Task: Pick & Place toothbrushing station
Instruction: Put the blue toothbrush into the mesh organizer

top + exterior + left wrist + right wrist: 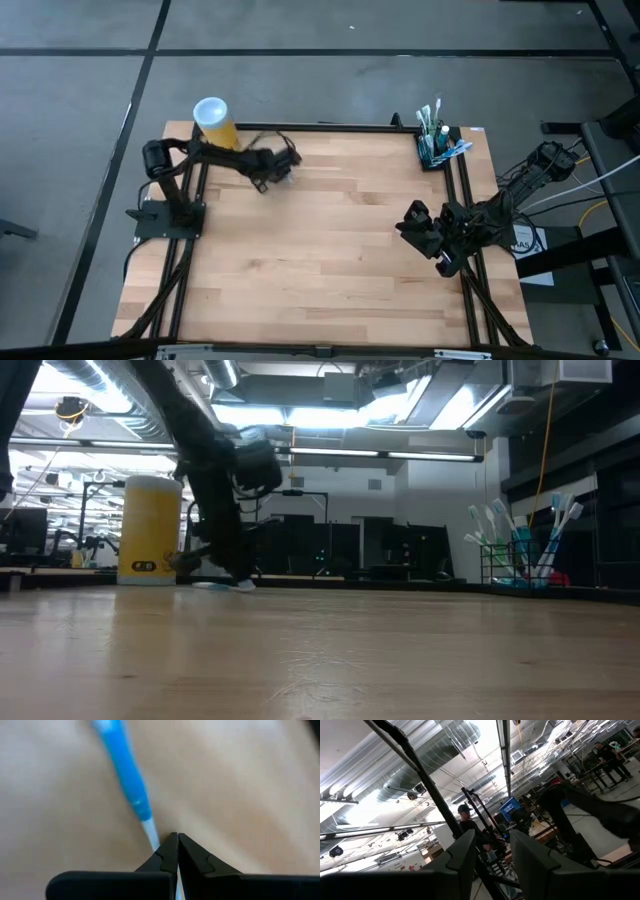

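left gripper (176,845) pinches a blue toothbrush (125,775) near the table's (330,250) back-left corner; right gripper (492,855) waits, jaws apart.

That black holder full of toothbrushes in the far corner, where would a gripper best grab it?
Probably across the holder's low box walls, coming from above on the open table side. The toothbrushes stick up and lean out, so a grip from straight overhead would hit them.

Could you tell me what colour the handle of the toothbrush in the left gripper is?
Bright blue, with a white neck: the toothbrush shows best in the left wrist view.
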`<control>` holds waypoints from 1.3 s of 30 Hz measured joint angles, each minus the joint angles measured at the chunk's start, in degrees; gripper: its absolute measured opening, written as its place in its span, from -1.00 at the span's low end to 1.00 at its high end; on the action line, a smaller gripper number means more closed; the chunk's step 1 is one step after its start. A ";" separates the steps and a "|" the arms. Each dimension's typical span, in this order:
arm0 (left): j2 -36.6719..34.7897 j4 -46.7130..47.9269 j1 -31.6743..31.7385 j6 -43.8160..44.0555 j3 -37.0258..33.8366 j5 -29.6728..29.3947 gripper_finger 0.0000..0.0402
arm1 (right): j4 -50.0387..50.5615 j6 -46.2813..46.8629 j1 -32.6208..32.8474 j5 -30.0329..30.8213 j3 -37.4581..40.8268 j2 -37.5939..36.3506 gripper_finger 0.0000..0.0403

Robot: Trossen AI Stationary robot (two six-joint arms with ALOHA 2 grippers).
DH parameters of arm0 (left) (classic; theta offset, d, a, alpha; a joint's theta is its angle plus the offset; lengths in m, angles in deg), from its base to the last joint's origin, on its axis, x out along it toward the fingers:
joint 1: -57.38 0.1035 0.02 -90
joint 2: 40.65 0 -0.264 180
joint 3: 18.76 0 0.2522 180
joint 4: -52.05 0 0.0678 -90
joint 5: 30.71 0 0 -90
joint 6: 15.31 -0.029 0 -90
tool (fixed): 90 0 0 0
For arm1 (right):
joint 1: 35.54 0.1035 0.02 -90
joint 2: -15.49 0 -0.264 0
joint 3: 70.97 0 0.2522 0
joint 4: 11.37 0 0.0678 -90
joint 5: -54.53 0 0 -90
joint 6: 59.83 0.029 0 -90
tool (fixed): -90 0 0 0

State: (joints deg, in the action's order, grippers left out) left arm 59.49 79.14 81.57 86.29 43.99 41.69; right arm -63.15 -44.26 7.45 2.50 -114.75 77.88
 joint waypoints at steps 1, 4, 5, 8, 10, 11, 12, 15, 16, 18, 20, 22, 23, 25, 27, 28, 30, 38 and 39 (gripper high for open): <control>0.02 -0.47 -2.19 1.60 0.03 0.44 -0.99 | 0.00 -0.01 0.06 -0.02 0.00 0.00 -0.38; 0.18 -0.55 -9.31 6.08 1.66 1.66 -0.98 | -0.40 -0.71 0.46 -0.47 0.00 0.00 -0.38; 0.29 -1.01 -11.62 7.04 2.56 1.34 -0.98 | -0.69 -1.06 0.70 -0.47 0.00 0.00 -0.38; 0.88 -4.66 -17.39 5.02 6.08 -0.56 -0.99 | -2.08 -2.58 1.36 -0.46 0.00 0.00 -0.38; 1.48 -9.52 -19.90 -2.79 8.85 -1.34 -0.99 | -3.08 -3.30 1.69 -0.46 0.00 0.00 -0.38; 1.49 -11.60 -20.68 -8.51 10.06 -1.05 -0.98 | -3.46 -3.72 1.76 -0.46 0.00 0.00 -0.38; 1.39 -13.36 -21.19 -15.19 11.28 -0.27 -0.97 | -3.90 -4.04 1.76 -0.47 0.00 0.00 -0.38; 1.21 -13.50 -20.76 -41.53 14.90 5.82 -0.93 | -4.99 -4.07 1.76 -0.47 0.00 0.00 -0.38; 1.07 -11.61 -20.35 -51.51 16.17 9.14 -0.91 | -5.22 -4.09 1.76 -0.46 0.00 -0.02 -0.38; 1.05 -5.57 -19.66 -70.92 19.88 13.70 -0.88 | -5.51 -4.08 1.76 -0.46 0.00 0.00 -0.38; 1.02 5.21 -19.25 -90.96 24.17 16.17 -0.83 | -5.81 -3.91 1.76 -0.37 -0.01 -0.02 -0.38; 1.97 14.41 -19.27 -107.16 27.46 14.95 -0.77 | -5.45 -3.82 1.76 -0.01 -0.58 0.02 -0.38; 2.36 17.83 -19.27 -113.97 28.18 13.66 -0.73 | -5.41 -3.98 1.76 -0.01 -1.16 0.05 -0.38; 2.95 21.69 -19.23 -123.90 28.55 9.83 -0.65 | -5.37 -5.21 1.76 0.16 -2.50 0.49 -0.38; 3.37 24.24 -18.49 -128.28 28.38 5.81 -0.56 | -4.92 -7.04 1.76 0.17 -3.83 1.17 -0.38; 3.78 26.34 -17.75 -128.55 28.22 4.07 -0.52 | -4.95 -7.89 1.76 0.18 -4.74 1.61 -0.38; 5.51 29.41 -15.23 -127.12 28.19 2.56 -0.43 | -4.91 -10.30 2.16 0.20 -6.36 2.72 -0.38; 7.87 31.29 -3.88 -128.57 28.07 12.55 -0.21 | -4.74 -17.28 6.44 6.83 -12.38 8.27 -0.38; 7.85 31.19 -3.00 -130.67 28.09 13.59 -0.20 | -4.74 -17.66 7.11 7.90 -12.80 8.65 -0.38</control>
State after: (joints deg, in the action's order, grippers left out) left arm 67.34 110.32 78.57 -44.39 72.08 55.28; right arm -67.89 -61.92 14.56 10.40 -127.55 86.53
